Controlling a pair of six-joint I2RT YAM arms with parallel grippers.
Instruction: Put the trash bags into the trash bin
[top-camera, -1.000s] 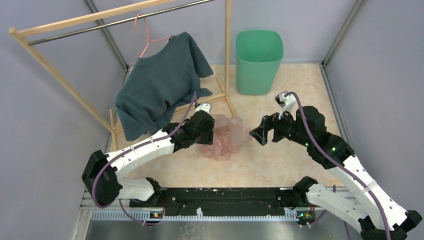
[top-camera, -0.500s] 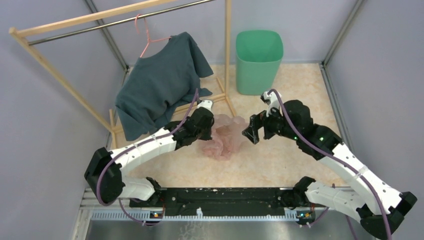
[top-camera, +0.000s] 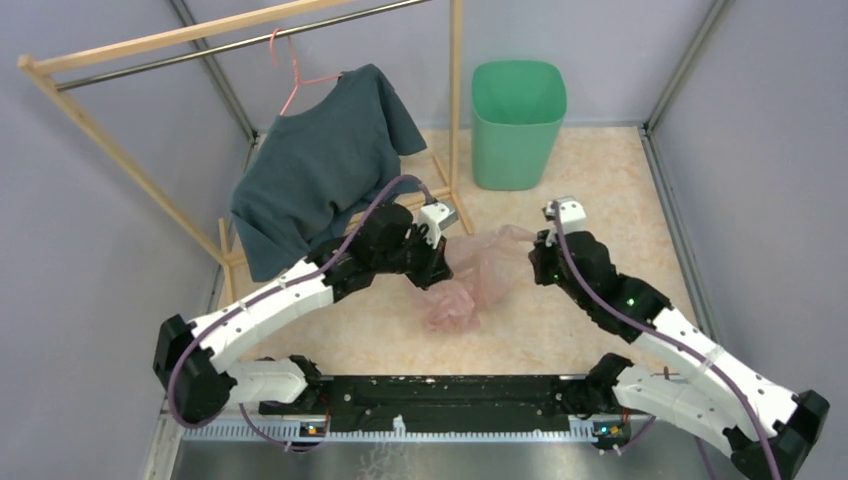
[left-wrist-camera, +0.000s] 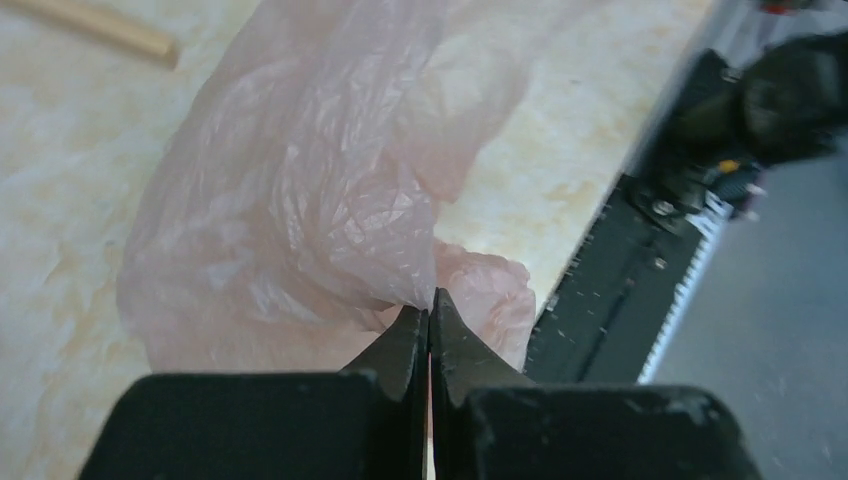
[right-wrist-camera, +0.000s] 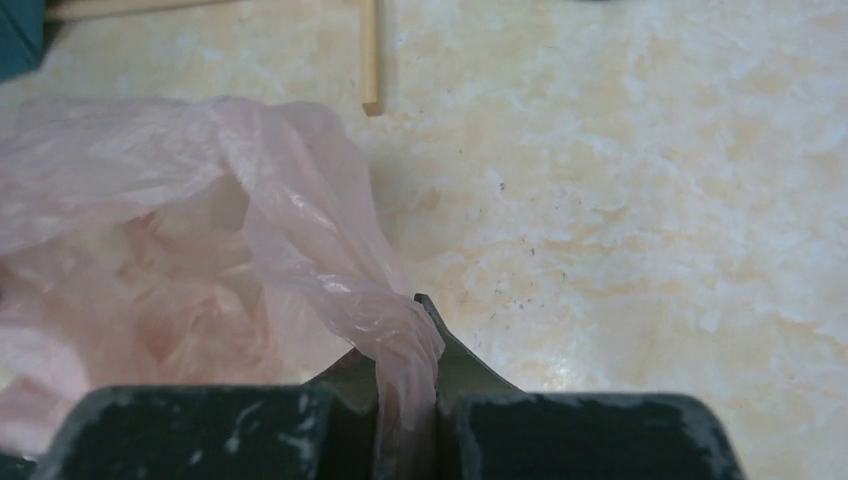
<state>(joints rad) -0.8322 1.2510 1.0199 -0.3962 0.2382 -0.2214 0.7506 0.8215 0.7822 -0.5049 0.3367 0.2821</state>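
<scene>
The trash bag (top-camera: 470, 283) is a wrinkly, pale-pink film in the middle of the floor, drawn up between both grippers. My left gripper (top-camera: 446, 266) is shut, and a thin fold of the bag (left-wrist-camera: 300, 200) is pinched at its tips (left-wrist-camera: 432, 302). My right gripper (top-camera: 536, 244) is shut on a twisted bunch of the bag (right-wrist-camera: 200, 240), which runs down between its fingers (right-wrist-camera: 408, 345). The mint-green trash bin (top-camera: 518, 125) stands upright at the back, beyond the right gripper, and nothing shows inside it.
A wooden clothes rack (top-camera: 455, 110) stands at the back left, with a dark teal shirt (top-camera: 320, 165) on a pink hanger. One rack foot (right-wrist-camera: 369, 55) lies on the floor near the bag. Grey walls enclose the floor, and a black rail (top-camera: 450, 390) runs along the near edge.
Both grippers have closed on the bag. The left gripper moved right and the right gripper moved in to the bag's right end. The bag is now pulled up and stretched between them.
</scene>
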